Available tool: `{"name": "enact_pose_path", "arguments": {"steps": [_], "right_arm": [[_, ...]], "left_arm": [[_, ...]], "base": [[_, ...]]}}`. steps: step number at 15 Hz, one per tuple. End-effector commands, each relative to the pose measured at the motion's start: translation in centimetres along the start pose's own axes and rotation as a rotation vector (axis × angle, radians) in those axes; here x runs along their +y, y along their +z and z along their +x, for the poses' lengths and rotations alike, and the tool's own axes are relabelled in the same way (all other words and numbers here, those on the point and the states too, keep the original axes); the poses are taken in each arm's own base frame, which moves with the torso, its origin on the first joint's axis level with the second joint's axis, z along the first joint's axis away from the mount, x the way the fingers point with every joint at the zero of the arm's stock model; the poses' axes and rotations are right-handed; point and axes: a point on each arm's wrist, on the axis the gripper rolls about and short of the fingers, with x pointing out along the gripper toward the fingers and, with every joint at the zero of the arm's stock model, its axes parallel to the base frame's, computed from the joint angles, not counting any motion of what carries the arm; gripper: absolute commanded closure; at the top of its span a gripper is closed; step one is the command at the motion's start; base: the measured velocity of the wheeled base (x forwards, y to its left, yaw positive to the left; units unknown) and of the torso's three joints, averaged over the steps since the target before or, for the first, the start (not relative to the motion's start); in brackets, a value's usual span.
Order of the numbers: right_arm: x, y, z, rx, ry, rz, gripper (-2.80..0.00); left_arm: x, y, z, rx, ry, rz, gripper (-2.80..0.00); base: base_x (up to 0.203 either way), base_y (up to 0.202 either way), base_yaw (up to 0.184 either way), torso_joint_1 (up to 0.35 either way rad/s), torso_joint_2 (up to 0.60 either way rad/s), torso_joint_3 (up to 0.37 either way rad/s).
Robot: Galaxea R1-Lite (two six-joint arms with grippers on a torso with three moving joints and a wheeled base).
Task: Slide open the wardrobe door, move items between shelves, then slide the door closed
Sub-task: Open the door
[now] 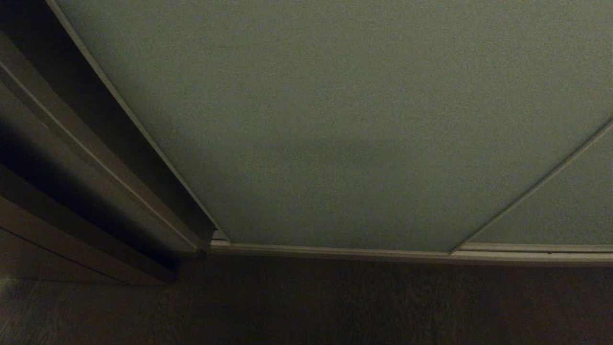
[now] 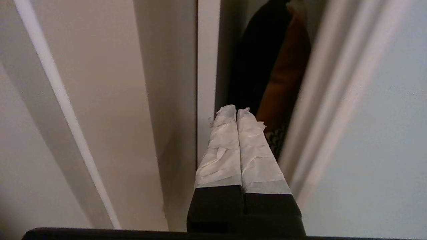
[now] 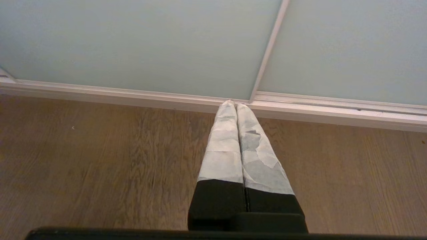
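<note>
The sliding wardrobe door (image 1: 335,120) is a pale grey-green panel that fills most of the head view, and neither gripper shows there. In the left wrist view my left gripper (image 2: 237,111) is shut and empty. Its taped fingertips point into a narrow gap between the door's pale metal edge (image 2: 320,100) and a white upright board (image 2: 206,66). The door panel (image 2: 383,133) lies beside the fingers. My right gripper (image 3: 236,104) is shut and empty, low over the floor, pointing at the door's bottom rail (image 3: 133,95). The items and the shelves are hidden.
Through the gap show a black hanging thing (image 2: 257,60), an orange-brown one (image 2: 287,73) and a bit of houndstooth fabric (image 2: 275,140). A pale frame (image 1: 86,158) stands left of the door. A second door panel (image 1: 565,206) overlaps at the right. Wood floor (image 3: 100,160) lies below.
</note>
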Motion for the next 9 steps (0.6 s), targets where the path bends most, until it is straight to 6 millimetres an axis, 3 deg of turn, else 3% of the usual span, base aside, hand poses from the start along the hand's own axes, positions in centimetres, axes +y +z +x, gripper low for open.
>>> {"name": "enact_pose_path", "arguments": {"steps": [1, 4, 9], "right_arm": [[0.0, 0.0, 0.0, -0.001, 0.0, 0.0, 0.0], [0.0, 0.0, 0.0, -0.001, 0.0, 0.0, 0.0], [0.0, 0.0, 0.0, -0.001, 0.0, 0.001, 0.0]], "left_arm": [[0.0, 0.1, -0.2, 0.007, 0.001, 0.0, 0.0], [-0.2, -1.1, 0.4, 0.107, -0.04, -0.013, 0.0], [-2.4, -2.1, 1.8, 0.179, -0.147, -0.061, 0.0]], "base": [[0.0, 0.0, 0.0, 0.0, 0.0, 0.0], [0.0, 0.0, 0.0, 0.0, 0.0, 0.0], [0.0, 0.0, 0.0, 0.0, 0.0, 0.0]]}}
